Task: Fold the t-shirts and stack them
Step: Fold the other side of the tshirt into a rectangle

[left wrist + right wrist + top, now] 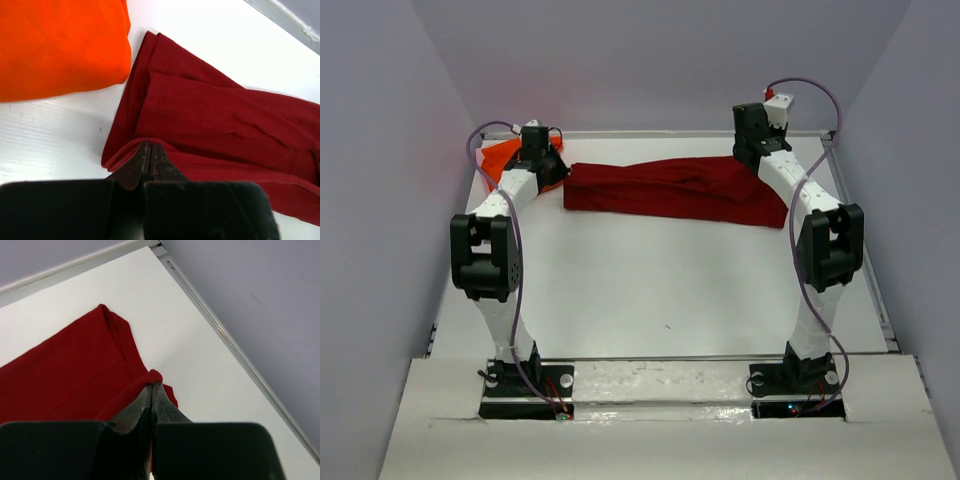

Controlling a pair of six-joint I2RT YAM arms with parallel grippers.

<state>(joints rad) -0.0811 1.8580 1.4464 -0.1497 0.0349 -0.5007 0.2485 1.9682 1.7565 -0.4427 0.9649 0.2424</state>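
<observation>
The dark crimson cloth t-shirt [670,190] lies as a long band across the upper middle, the bright orange cloth t-shirt [498,157] at upper left. The left gripper [151,150] and right gripper [151,390] each pinch a thin end edge of the crimson one; uneven lifting could let it slip or unfold.

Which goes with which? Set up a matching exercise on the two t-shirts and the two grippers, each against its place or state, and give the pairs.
Things:
1. red t-shirt
2. orange t-shirt
3. left gripper
4. right gripper

Places or states:
A. shut on the red t-shirt's right end
B. lying at the far left corner of the table
C. spread in a long band across the far side of the table
D. shut on the red t-shirt's left end, beside the orange t-shirt

Pairs: 1-C, 2-B, 3-D, 4-A
</observation>
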